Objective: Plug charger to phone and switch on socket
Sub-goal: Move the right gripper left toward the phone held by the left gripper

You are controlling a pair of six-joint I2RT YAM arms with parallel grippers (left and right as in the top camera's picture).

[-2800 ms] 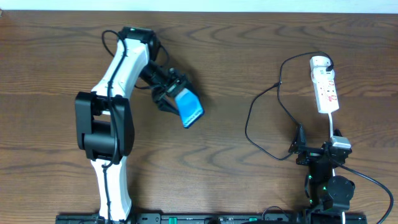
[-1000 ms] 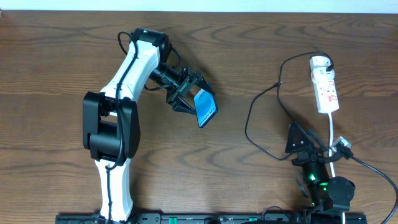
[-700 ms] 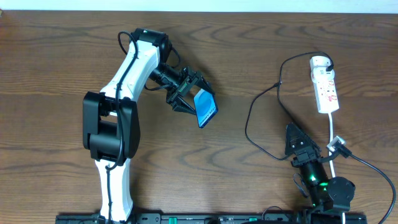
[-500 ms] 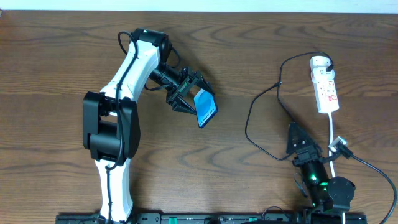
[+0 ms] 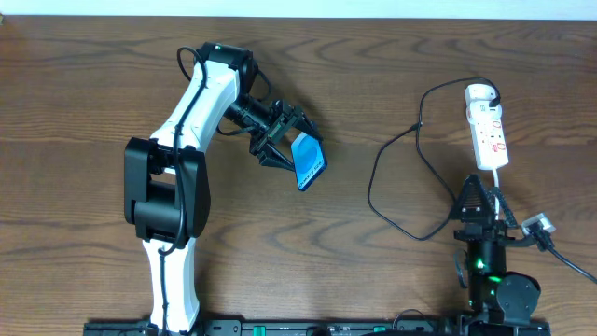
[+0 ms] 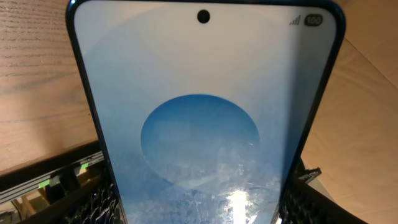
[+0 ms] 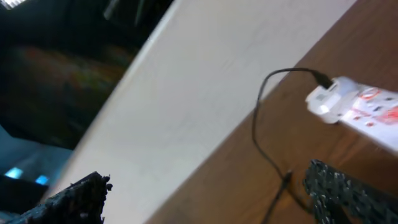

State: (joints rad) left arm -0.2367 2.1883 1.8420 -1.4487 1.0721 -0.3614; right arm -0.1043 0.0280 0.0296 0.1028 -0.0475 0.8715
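The left tool (image 5: 283, 140) pinches the phone (image 5: 309, 161) by its lower end, with the blue screen facing the wrist camera, over the table (image 5: 373, 56) left of centre. The right tool (image 5: 473, 198) has its fingers spread and holds nothing, just on the near side of the socket (image 5: 488, 126). The charger (image 5: 378, 177) runs from the socket's far end and loops to the left of the right tool.

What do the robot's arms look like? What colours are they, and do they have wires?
The left arm has smooth white shells and chunky black joints, with a thin black cable looping near one joint. The left pincer is black. The right arm is mostly black, with a small green light. The right pincer is black too, with rough, bumpy fingers.
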